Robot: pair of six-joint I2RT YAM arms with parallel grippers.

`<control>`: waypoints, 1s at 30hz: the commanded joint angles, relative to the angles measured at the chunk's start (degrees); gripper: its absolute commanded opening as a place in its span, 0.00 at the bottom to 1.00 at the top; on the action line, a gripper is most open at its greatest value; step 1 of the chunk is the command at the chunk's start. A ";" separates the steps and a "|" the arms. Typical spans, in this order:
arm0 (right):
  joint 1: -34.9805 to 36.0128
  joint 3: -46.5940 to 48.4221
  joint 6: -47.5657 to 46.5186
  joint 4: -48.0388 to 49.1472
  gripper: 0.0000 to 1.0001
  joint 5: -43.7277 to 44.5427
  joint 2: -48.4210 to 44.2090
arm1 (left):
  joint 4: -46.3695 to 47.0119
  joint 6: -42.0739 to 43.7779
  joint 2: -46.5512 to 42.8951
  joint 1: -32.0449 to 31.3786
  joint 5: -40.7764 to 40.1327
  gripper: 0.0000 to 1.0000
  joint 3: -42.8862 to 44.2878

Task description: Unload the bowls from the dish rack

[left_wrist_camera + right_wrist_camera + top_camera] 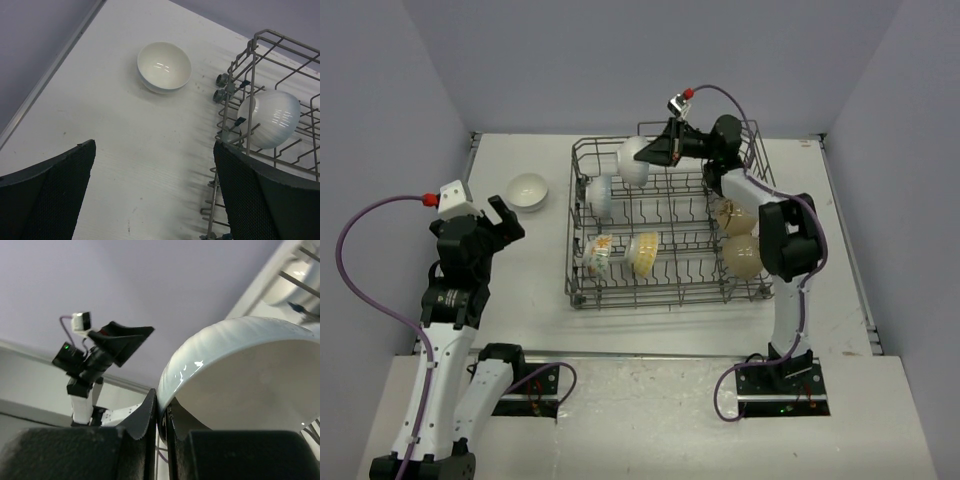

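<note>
Above the far left corner of the dish rack (665,298), the right gripper (658,152) holds a plain white bowl (634,160) clear of the wires. The rack itself is the biggest hazard. Its raised left wall stands between the lifted bowl and the table to the rack's left, so a low swing outward could clip the wire and jar the bowl loose.

The left gripper (505,222) hangs off the rack's left side with its fingers spread wide and nothing between them. I judge it could crowd any set-down path on that side.

Inside the rack, another white bowl (601,193) leans at the left wall, almost under the lifted one. Two floral bowls (599,254) sit toward the near left and beige bowls (735,215) on the right. A dropped bowl would land on ceramic or wire. One white bowl (528,190) already stands upright on the table left of the rack, where a careless placement could knock it.

Another worry is the grip. The fingers (145,415) are closed thin on the glazed rim alone, so the bowl may pivot or slip.
</note>
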 commanded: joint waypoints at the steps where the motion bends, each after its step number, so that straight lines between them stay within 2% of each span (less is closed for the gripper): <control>1: -1.41 4.02 4.99 12.40 0.00 -2.76 -6.89 | 2.04 1.36 0.04 -0.45 -1.24 1.00 0.39; 4: -1.50 3.67 5.97 14.69 0.00 -4.16 -8.81 | 1.43 1.10 1.00 -0.45 -1.06 1.00 1.88; 6: -1.41 2.61 3.35 14.17 0.00 -7.05 -11.96 | -0.15 0.57 2.93 -0.45 0.59 1.00 5.64; 7: -1.41 1.83 0.98 13.12 0.00 -8.20 -13.81 | -0.85 0.31 4.07 -0.45 1.39 1.00 7.67; 8: -1.50 -1.14 -6.52 8.50 0.00 -9.00 -16.18 | -2.86 -0.39 7.30 -0.45 2.44 1.00 9.86; 9: -1.32 -2.65 -13.04 2.27 0.00 -9.09 -22.29 | -4.19 -0.66 9.25 -0.45 5.32 1.00 15.37; 10: -1.15 -3.97 -22.59 -19.19 0.00 -7.61 -26.01 | -5.16 -0.83 11.53 -0.45 7.18 1.00 18.56; 11: -0.62 -2.59 -49.83 -35.16 0.00 -3.51 -29.61 | -6.21 -0.84 16.25 -0.45 9.46 1.00 21.55; 12: 2.43 -0.31 -62.98 -50.98 0.00 3.49 -32.52 | -8.40 -0.84 18.39 -0.62 13.66 1.00 28.10; 13: 5.42 1.36 -73.99 -68.63 0.00 18.53 -36.81 | -9.29 -1.01 20.67 -0.97 15.44 1.00 31.47; 14: 11.80 2.16 -88.80 -73.76 0.00 26.08 -38.68 | -11.13 -1.10 24.78 -1.76 18.33 1.00 38.12; 15: 14.99 1.56 -93.13 -77.29 0.00 33.20 -40.53 | -12.54 -1.19 26.82 -4.98 18.53 1.00 41.49; 16: 18.16 -1.66 -98.74 -79.68 0.00 46.24 -44.46 | -13.77 -1.01 31.11 -7.28 18.10 1.00 45.27; 17: 23.59 -3.96 -101.06 -79.88 0.00 51.24 -46.59 | -16.65 -0.84 33.33 -12.70 16.71 1.00 52.18; 21: 31.88 -13.99 -109.06 -77.42 0.00 62.70 -55.30 | -20.63 -0.48 41.42 -23.26 18.44 1.00 63.73; 26: 39.54 -20.50 -114.53 -75.57 0.00 72.28 -60.32 | -21.68 0.74 45.47 -30.84 22.14 1.00 66.05; 30: 42.09 -19.54 -114.97 -77.85 0.00 77.47 -60.42 | -23.01 1.62 45.39 -36.56 16.96 1.00 61.93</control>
